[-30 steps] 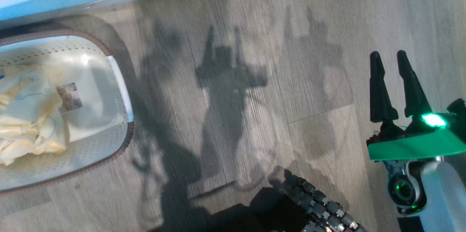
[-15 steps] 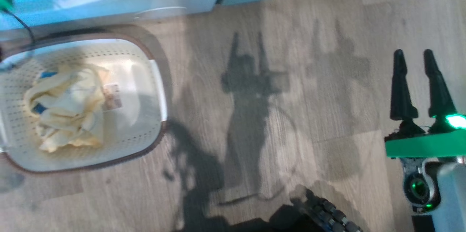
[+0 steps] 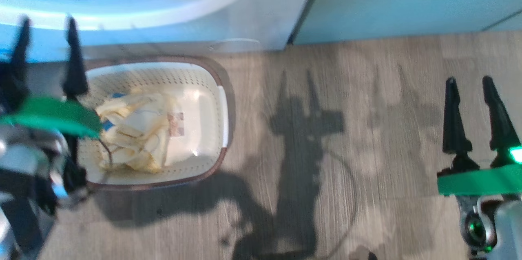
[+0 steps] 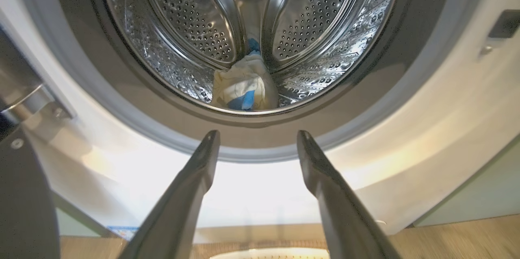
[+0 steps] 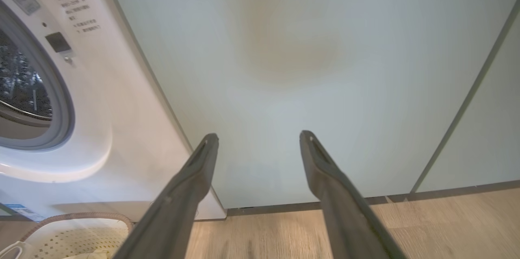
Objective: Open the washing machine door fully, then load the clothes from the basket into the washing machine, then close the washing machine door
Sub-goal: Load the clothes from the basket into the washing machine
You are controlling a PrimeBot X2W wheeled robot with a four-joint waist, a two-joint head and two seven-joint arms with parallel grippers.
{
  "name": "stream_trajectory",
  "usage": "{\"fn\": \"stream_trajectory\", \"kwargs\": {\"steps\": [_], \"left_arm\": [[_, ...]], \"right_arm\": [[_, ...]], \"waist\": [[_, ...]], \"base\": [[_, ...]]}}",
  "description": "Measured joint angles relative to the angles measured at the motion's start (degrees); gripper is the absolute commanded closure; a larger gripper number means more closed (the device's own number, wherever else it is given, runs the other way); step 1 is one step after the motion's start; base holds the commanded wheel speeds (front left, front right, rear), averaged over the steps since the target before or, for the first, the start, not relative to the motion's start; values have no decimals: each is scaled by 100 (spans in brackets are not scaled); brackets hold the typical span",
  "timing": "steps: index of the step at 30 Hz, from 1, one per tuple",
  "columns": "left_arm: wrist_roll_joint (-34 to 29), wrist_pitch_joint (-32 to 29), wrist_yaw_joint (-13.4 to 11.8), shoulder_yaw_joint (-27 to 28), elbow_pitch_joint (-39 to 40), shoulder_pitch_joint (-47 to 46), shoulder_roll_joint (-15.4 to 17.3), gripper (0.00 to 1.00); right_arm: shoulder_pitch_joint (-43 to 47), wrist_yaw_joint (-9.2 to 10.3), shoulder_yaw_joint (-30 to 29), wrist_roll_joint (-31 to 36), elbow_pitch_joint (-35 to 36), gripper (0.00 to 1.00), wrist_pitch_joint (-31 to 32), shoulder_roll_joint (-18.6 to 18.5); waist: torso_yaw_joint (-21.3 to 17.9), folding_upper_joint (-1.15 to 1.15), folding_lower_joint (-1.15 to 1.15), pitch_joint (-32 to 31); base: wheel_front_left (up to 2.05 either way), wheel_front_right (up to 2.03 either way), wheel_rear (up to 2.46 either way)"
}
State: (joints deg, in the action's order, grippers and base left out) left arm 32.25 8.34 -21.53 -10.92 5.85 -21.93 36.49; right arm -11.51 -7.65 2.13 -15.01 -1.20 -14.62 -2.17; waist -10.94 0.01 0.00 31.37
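Observation:
The washing machine (image 3: 171, 15) stands at the top left, its steel drum (image 4: 325, 35) uncovered. A pale cloth with a blue piece (image 4: 245, 88) lies inside the drum. The washing machine door (image 4: 24, 202) shows as a dark panel swung out at the left edge. On the floor in front stands the basket (image 3: 222, 113) with pale yellow clothes (image 3: 134, 133) in it. My left gripper (image 3: 48, 23) is open and empty over the basket's left end, pointing at the drum mouth (image 4: 256, 135). My right gripper (image 3: 468, 81) is open and empty over bare floor, facing the cabinet (image 5: 258, 137).
Pale teal cabinets (image 3: 408, 3) run to the right of the machine, with their fronts (image 5: 304, 68) close ahead of the right gripper. Grey wood floor (image 3: 367, 150) spreads between basket and right arm. The basket's rim (image 5: 73, 218) shows low left in the right wrist view.
The head camera has swung, so the basket and machine sit further right and lower in the picture. My left gripper has come into view over the basket. Both grippers stay open.

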Motion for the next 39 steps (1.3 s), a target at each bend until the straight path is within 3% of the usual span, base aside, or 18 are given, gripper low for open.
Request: {"fn": "stream_trajectory", "kwargs": {"steps": [8,21,39], "left_arm": [[-84,327,-229,-222,467,1222,-359,0],[-152,536,-232,-754,247,2298,-904,0],[-198,587,-133,-836,12,2858,-1040,0]], "right_arm": [[588,0,-153,309,-88,0,0,-1],[1547,0,-44,564,-209,0,5,1],[2167,0,-26,646,116,0,328,1]], "waist": [[375,0,-1,-689],[814,0,-1,-2119],[802,0,0,-2984]], "base": [[0,0,0],[0,0,0],[0,0,0]]}}
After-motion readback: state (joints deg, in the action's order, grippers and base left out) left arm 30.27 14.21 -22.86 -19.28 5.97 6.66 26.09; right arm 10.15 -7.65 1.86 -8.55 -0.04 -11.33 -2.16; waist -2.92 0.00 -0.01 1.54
